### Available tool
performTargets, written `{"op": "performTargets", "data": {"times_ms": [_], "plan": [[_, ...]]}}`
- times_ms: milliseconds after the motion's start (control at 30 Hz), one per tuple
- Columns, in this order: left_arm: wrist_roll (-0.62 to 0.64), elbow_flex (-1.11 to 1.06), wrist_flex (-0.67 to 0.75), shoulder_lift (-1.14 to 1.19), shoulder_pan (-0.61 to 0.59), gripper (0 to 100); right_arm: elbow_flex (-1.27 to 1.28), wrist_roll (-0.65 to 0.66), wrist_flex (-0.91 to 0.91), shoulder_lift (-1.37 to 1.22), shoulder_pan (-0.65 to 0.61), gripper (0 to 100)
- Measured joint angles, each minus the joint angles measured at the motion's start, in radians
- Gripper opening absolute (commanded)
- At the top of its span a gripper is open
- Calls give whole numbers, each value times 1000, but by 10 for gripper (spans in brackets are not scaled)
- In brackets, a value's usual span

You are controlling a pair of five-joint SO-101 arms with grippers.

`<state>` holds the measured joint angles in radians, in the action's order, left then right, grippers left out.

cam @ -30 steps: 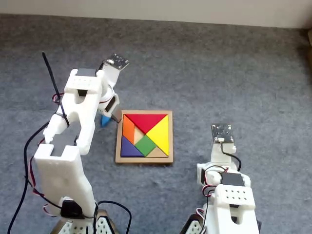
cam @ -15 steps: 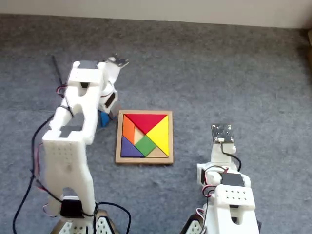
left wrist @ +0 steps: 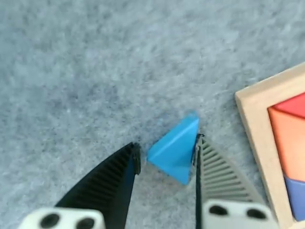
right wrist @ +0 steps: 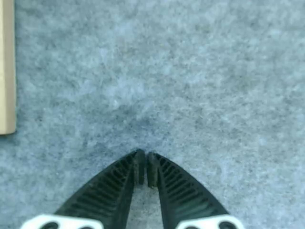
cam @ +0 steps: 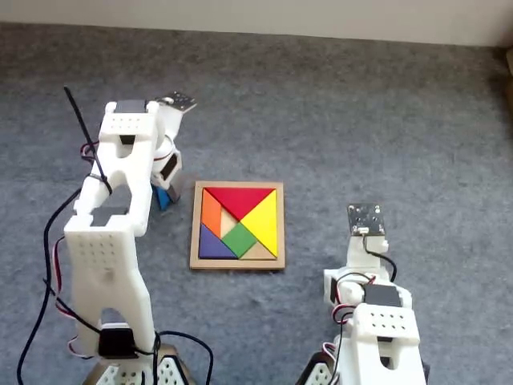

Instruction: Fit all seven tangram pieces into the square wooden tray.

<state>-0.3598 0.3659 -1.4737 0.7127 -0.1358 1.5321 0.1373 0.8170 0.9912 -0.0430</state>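
Wooden tray (cam: 195,241), square, on grey carpet (cam: 361,120). Contents: red triangle (cam: 239,199), yellow triangle (cam: 264,220), orange piece (cam: 211,216), green square (cam: 239,238), purple triangle (cam: 210,243); two tan patches, piece or bare floor undeterminable.

Blue triangle (left wrist: 174,149): on carpet just beside the tray, mostly hidden from above. Left gripper (left wrist: 166,151): fingers parted astride it, one touching.

Right gripper (right wrist: 145,167): fingers pressed together, empty, over carpet.

The counter (cam: 449,160) lies under a grey, felt-like cover (cam: 361,112), evenly lit; a pale strip (cam: 321,20) runs along its far edge.
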Motion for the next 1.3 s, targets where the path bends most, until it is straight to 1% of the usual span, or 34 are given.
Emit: {"op": "performTargets", "data": {"times_ms": [367, 533, 733, 867, 933, 1033, 1233, 1300], "plan": [[-2, 25, -5, 23, 0, 191, 0, 0, 0, 0, 0, 36], [-2, 25, -6, 23, 9, 128, 0, 0, 0, 0, 0, 36], [-2, 25, -8, 23, 34, 117, 0, 0, 0, 0, 0, 36], [-2, 25, -8, 23, 43, 55, 0, 0, 0, 0, 0, 36], [-3, 25, -20, 21, 44, 38, 0, 0, 0, 0, 0, 36], [-3, 21, -54, -11, 64, 38, 0, 0, 0, 0, 0, 36], [-5, 21, -158, -157, 153, 38, 0, 0, 0, 0, 0, 36], [-28, 21, -178, -193, 190, 38, 0, 0, 0, 0, 0, 36]]}}
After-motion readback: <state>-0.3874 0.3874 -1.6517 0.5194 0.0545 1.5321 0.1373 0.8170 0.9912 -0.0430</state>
